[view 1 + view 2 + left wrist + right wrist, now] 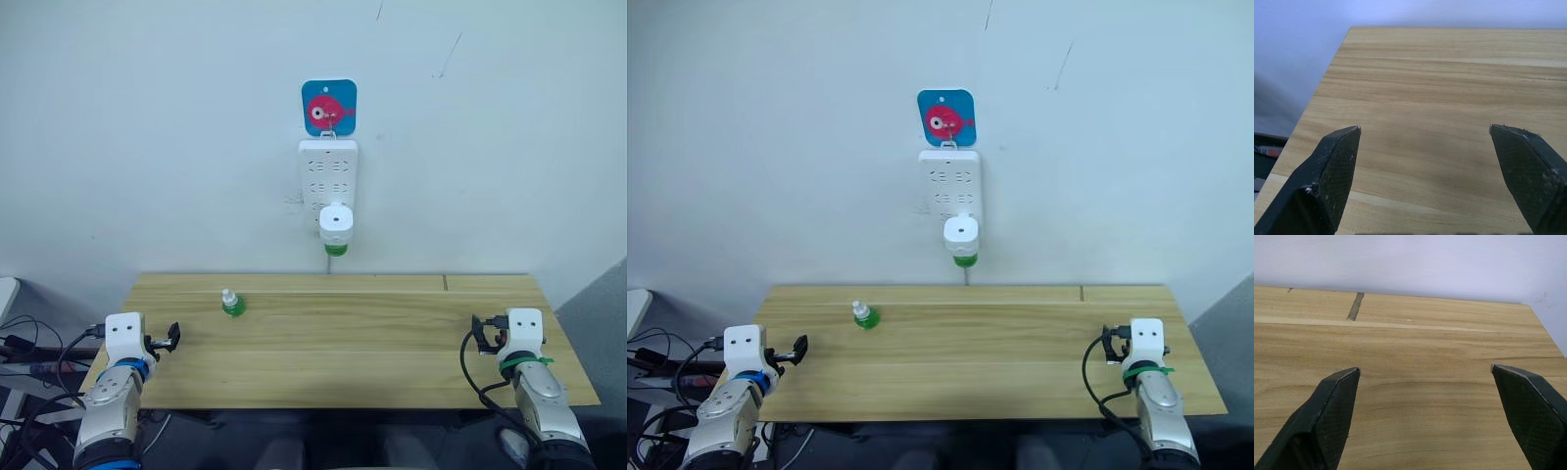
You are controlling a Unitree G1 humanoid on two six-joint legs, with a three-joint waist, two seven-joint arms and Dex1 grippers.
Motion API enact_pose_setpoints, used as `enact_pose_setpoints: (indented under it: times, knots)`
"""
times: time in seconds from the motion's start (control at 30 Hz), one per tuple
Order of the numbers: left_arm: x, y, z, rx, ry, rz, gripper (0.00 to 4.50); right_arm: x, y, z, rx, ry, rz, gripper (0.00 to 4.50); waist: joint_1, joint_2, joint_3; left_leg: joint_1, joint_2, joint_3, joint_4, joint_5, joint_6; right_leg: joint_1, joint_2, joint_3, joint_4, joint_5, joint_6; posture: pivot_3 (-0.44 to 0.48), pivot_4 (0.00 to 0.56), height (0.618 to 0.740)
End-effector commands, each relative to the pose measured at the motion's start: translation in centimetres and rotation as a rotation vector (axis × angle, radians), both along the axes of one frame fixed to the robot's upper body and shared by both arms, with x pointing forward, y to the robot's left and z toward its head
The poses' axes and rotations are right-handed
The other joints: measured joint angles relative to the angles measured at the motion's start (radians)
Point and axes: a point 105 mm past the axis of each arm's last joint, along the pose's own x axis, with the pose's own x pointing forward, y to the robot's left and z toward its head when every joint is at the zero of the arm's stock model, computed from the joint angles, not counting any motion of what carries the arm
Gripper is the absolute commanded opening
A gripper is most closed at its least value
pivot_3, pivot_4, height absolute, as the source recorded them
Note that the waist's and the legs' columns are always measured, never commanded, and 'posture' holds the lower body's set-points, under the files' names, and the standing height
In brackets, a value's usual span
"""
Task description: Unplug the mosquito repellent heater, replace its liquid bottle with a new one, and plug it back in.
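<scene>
Wooden table spans your view, pale wall behind. Nearest you: left gripper and right gripper hover over near corners, fingers apart, empty. Farther, left of centre: spare bottle upright, green base. Farthest: mosquito repellent heater plugged into wall power strip, hole facing you, long axis vertical, green bottle hanging below. Fish sticker above.

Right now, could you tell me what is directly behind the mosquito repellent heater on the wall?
The mosquito repellent heater sits plugged into the lower end of a white power strip hanging on the wall. The socket and plug pins behind it are covered.
</scene>
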Motion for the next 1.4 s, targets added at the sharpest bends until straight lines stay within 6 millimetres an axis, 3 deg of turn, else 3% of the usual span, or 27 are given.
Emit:
enact_pose_setpoints:
  times: [0.03, 0.73, 0.87, 1.03, 1.23, 1.33, 1.4]
  knots:
    - [0.6, 0.5, 1.5, 0.034, -0.046, -0.002, 4.5, 0.8, -0.4, 1.9, -0.01, -0.074, -0.011, 4.48, 0.0, 0.0, 0.0, 0.0, 0.0, 0.0, 0.0, 0.0, 0.0, 0.0, 0.0, 0.0, 0.0, 0.0, 0.0, 0.099, 0.111, 0.74]
    - [0.7, 0.1, 1.9, 0.035, -0.063, -0.035, 4.5, 1.0, 0.1, 2.2, -0.011, -0.085, -0.002, 4.48, 0.0, -0.001, 0.022, -0.001, 0.001, 0.0, 0.0, 0.0, 0.0, 0.0, 0.0, -0.001, 0.0, 0.0, 0.0, 0.097, 0.123, 0.74]
    - [0.6, -0.2, 3.5, -0.014, -0.141, -0.06, 4.5, 1.1, 0.5, 2.9, -0.02, -0.102, 0.023, 4.48, -0.001, -0.002, 0.024, -0.001, 0.001, 0.0, 0.0, 0.0, -0.001, -0.001, 0.0, -0.001, -0.001, 0.0, 0.0, 0.096, 0.125, 0.74]
    - [0.1, -2.8, 8.5, -0.162, -0.292, -0.264, 4.5, 1.4, 1.9, 5.8, 0.033, -0.171, 0.106, 4.48, -0.002, -0.001, 0.035, -0.004, 0.003, -0.001, 0.0, -0.001, -0.002, -0.002, 0.0, -0.002, -0.002, 0.0, 0.0, 0.093, 0.145, 0.74]
    - [1.0, -7.9, 14.9, -0.191, -0.329, -0.61, 4.5, 1.5, 8.2, 13.3, 0.154, -0.296, 0.468, 4.48, 0.0, 0.001, 0.051, -0.019, 0.004, -0.003, 0.003, 0.0, -0.002, -0.017, 0.0, -0.005, -0.001, 0.001, -0.001, 0.101, 0.166, 0.74]
    - [2.5, -10.0, 17.8, -0.209, -0.378, -0.717, 3.91, 1.5, 11.0, 16.9, 0.2, -0.349, 0.597, 4.5, 0.002, 0.002, 0.056, -0.02, 0.004, -0.006, 0.002, 0.0, -0.003, -0.016, 0.0, -0.008, 0.0, 0.001, -0.001, 0.102, 0.17, 0.74]
    - [3.3, -11.2, 18.8, -0.205, -0.376, -0.778, 3.29, 1.2, 12.8, 19.1, 0.227, -0.377, 0.687, 4.5, 0.001, 0.002, 0.057, -0.022, 0.004, -0.01, 0.003, 0.001, -0.005, -0.017, 0.0, -0.013, -0.001, 0.001, -0.002, 0.097, 0.172, 0.74]
